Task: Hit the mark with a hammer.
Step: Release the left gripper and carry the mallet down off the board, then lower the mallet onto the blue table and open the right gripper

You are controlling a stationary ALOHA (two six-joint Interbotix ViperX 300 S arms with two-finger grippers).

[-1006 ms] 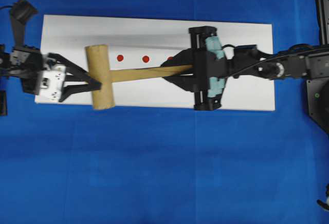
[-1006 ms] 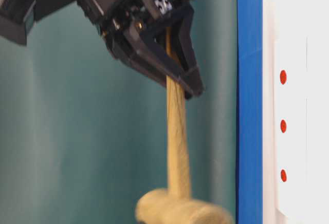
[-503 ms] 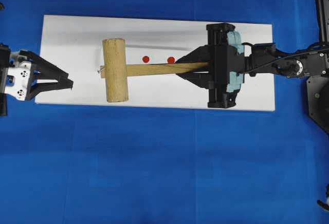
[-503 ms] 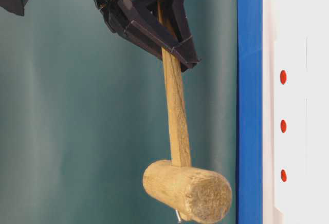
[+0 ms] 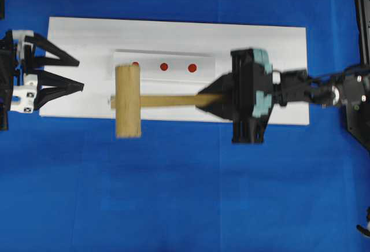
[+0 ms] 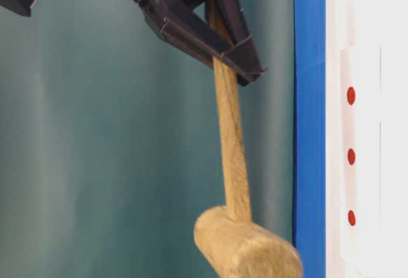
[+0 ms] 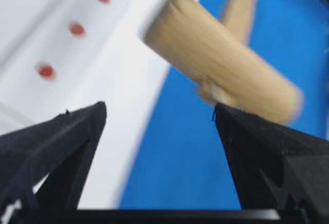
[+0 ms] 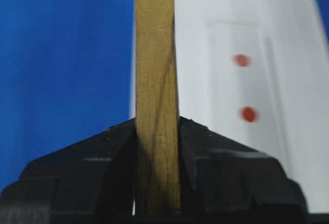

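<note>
Since the earlier frame, the hammer (image 5: 128, 108) has swung toward the white board's (image 5: 173, 32) near edge, its head now overhanging the blue cloth (image 5: 173, 194). Right gripper (image 5: 203, 98) is clamped on the squared handle. Left gripper (image 5: 80, 74) stands wide apart, empty, well clear of the head.

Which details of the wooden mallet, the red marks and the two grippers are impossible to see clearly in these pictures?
- Light-brown wooden mallet: head blurred in the overhead and left wrist views, cut by the bottom edge at table level.
- Leftmost red dot: partly hidden by the mallet head overhead.
- Right gripper: its grip on the handle is blurred overhead.
- Open left gripper: body cut by the overhead left edge.
</note>
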